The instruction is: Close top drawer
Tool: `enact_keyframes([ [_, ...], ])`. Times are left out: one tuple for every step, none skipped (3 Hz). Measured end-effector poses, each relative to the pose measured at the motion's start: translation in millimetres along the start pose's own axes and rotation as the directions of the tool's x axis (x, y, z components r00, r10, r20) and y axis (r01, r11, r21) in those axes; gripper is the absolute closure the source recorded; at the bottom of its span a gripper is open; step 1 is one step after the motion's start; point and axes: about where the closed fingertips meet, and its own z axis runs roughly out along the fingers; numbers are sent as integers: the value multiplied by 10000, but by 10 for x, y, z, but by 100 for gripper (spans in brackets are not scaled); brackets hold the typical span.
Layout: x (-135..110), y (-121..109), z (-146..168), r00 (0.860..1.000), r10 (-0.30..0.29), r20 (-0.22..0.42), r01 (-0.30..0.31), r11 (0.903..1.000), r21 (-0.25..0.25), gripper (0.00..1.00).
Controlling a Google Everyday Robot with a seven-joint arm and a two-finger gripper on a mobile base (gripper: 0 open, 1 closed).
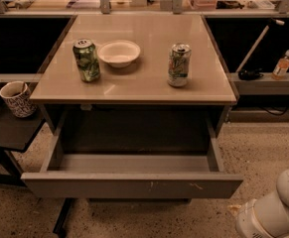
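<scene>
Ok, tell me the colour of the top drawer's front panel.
Top drawer: grey, pale scratches right of centre, best in camera view. Gripper at lower right.
</scene>
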Motion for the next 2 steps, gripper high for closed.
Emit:
enact_keyframes([
  [122, -82, 99, 9988, 491, -38, -491, 9986, -177, 0],
  [260, -176, 214, 9944, 1053, -90, -1055, 9937, -385, 0],
])
